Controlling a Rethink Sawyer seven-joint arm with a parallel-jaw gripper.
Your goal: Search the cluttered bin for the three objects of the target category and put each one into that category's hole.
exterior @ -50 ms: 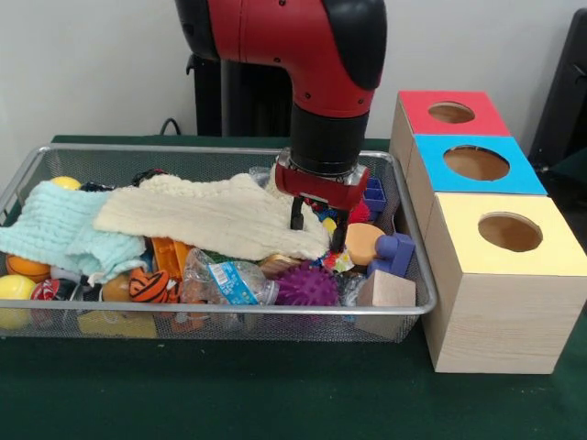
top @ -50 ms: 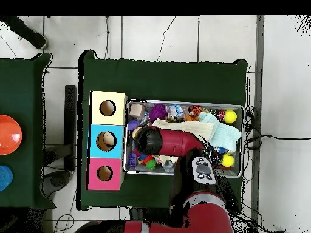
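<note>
A wire mesh bin (exterior @ -50 ms: 417, 307) (top @ -50 ms: 242, 109) holds mixed toys under a cream knitted cloth (exterior @ -50 ms: 206, 218) (top @ -50 ms: 182, 127) and a pale blue cloth (exterior @ -50 ms: 60, 229) (top @ -50 ms: 222, 138). My gripper (exterior @ -50 ms: 318, 225) reaches down into the bin's right half, at the cream cloth's right end, its black fingers (exterior @ -50 ms: 296, 216) apart and gripping nothing I can see. Just right of it lie an orange round block (exterior @ -50 ms: 364, 243), a purple block (exterior @ -50 ms: 396, 252) and a wooden block (exterior @ -50 ms: 385, 291). In the overhead view the arm (top @ -50 ms: 164, 141) hides the gripper. Beside the bin stand three boxes with holes: red (exterior @ -50 ms: 449, 112) (top @ -50 ms: 104, 173), blue (exterior @ -50 ms: 477, 163) (top @ -50 ms: 106, 141) and yellow (exterior @ -50 ms: 509, 232) (top @ -50 ms: 108, 108).
Along the bin's front lie a purple spiky ball (exterior @ -50 ms: 307, 286), a crushed plastic bottle (exterior @ -50 ms: 229, 280), an orange striped ball (exterior @ -50 ms: 147, 284) and a yellow ball (exterior @ -50 ms: 14, 289). A second yellow ball (exterior @ -50 ms: 64, 183) sits at the back left. An orange plate (top @ -50 ms: 7, 135) rests on a separate table.
</note>
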